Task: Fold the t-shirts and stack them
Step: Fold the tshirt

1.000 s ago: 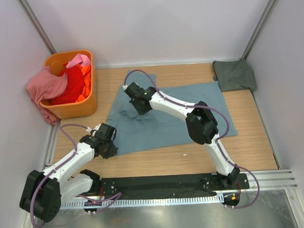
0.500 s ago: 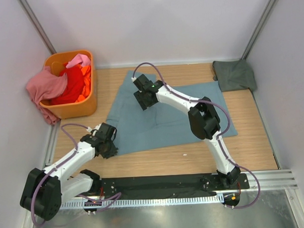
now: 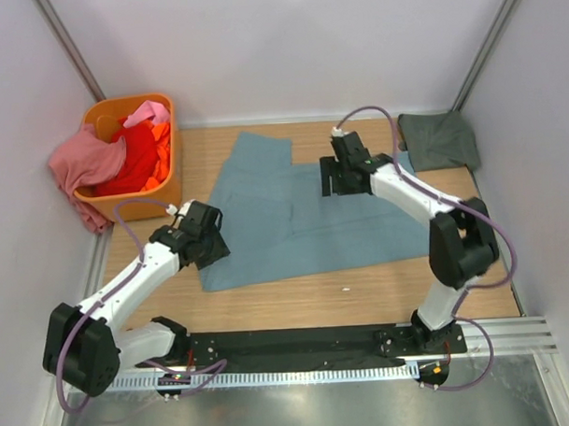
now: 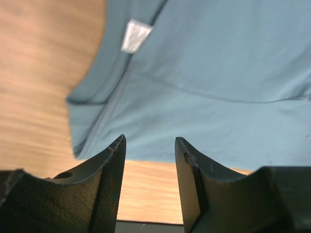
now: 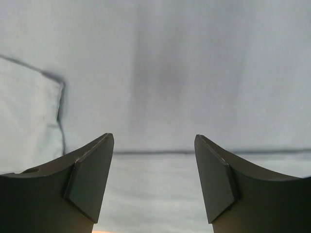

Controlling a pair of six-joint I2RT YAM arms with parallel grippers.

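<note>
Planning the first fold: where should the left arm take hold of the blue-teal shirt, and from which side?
Probably the left edge of the blue-teal shirt, beside the neck label, coming low from the left with the open left pincer. It lies flat on the table, so a free edge offers a lip to pinch.

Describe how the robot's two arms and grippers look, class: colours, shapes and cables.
Both the left arm and right arm have white links joined by bulky black joints, with a thin lilac cable looping along each. The left gripper and right gripper have dark, wedge-shaped fingers; the left's inner faces look textured.
</note>
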